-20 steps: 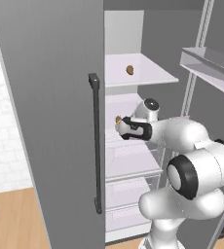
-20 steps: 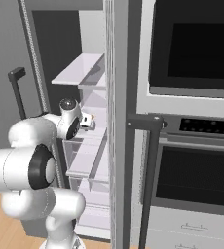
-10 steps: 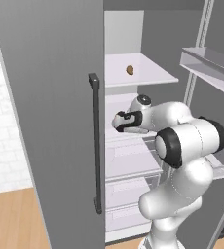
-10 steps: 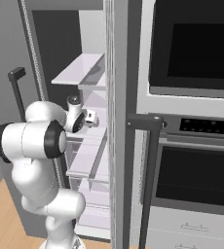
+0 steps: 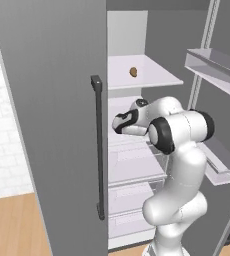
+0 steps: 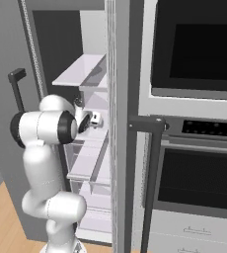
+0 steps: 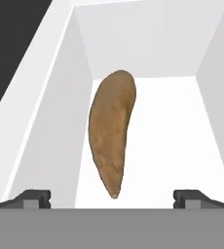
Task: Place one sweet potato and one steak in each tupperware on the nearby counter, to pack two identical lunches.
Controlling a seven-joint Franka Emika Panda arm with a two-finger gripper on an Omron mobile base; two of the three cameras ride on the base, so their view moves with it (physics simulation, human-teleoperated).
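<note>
A long brown sweet potato [image 7: 111, 131] lies on a white fridge shelf [image 7: 182, 146], its narrow tip pointing toward me. My gripper [image 7: 113, 198] is open, its two dark fingertips [image 7: 36, 197] standing wide on either side of that tip and touching nothing. From the base, the gripper [image 5: 118, 123] reaches into the open fridge at the middle shelves, and it is seen again as the gripper [image 6: 93, 120] just behind the door edge. The steak, the tupperware and the counter are out of view.
A small brown item [image 5: 133, 72] sits on the upper fridge shelf [image 5: 152, 75]. The open fridge door [image 5: 52, 125] with its dark handle [image 5: 98, 150] stands close on the left. Door bins [image 5: 222, 65] jut out on the right. A wall oven [image 6: 194, 148] is beside the fridge.
The arm has swung its elbow round and pushed the hand further left and deeper into the fridge. The jaws have stayed open.
</note>
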